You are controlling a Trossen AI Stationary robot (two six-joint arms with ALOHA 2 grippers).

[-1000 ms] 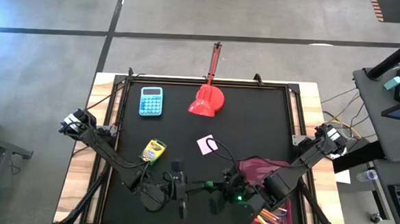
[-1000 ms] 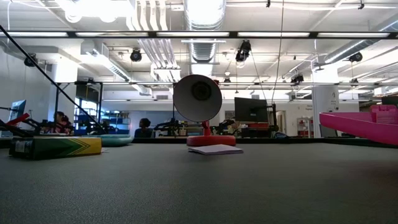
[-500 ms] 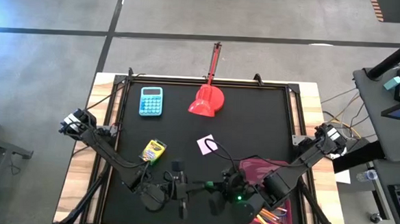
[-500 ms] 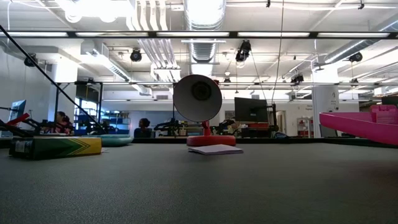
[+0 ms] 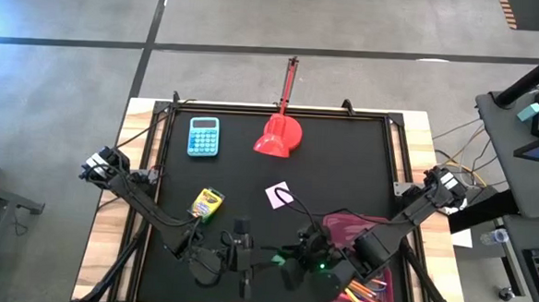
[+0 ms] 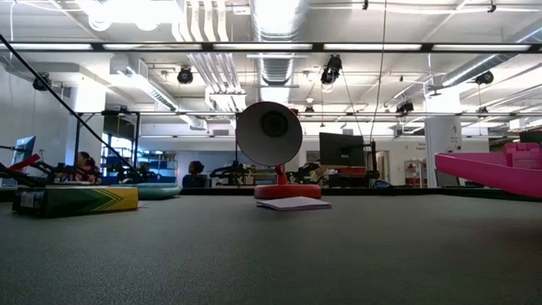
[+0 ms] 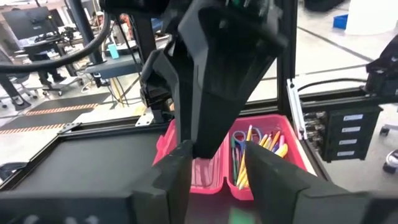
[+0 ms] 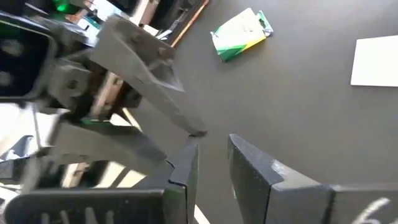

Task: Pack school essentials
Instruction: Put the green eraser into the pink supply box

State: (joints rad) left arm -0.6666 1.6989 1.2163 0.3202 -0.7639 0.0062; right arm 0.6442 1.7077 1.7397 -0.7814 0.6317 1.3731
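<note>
Since a second ago, the fingers of the left gripper [image 7: 214,158] have drawn apart. They now stand spread, with a green item seen between them. You will find nothing else on the table displaced.

The school essentials lie in three places. Slim orange and yellow pencils [image 5: 364,293] with other thin stationery are bundled in the open pink case [image 7: 205,177], a smooth moulded plastic tray at 5 o'clock on the table. The yellow-green crayon box [image 5: 207,203], a flat printed carton, lies alone at 9 o'clock. The pale pink note pad [image 5: 276,195], a thin square sheaf, rests flat just short of the centre, clear of the other items.

Both grippers meet at 6 o'clock, low over the near edge. The left gripper faces the case. The right gripper [image 8: 211,149] sits just beside it, with its dark angular body filling the left wrist view. You can tell the right gripper is open and empty from these views.

Further out, the light-blue calculator [image 5: 204,136] lies at 11 o'clock. The red domed lamp [image 5: 279,136], glossy with a straight red stick, stands at 12 o'clock. The black table mat [image 5: 343,164] is matte and finely grained.
</note>
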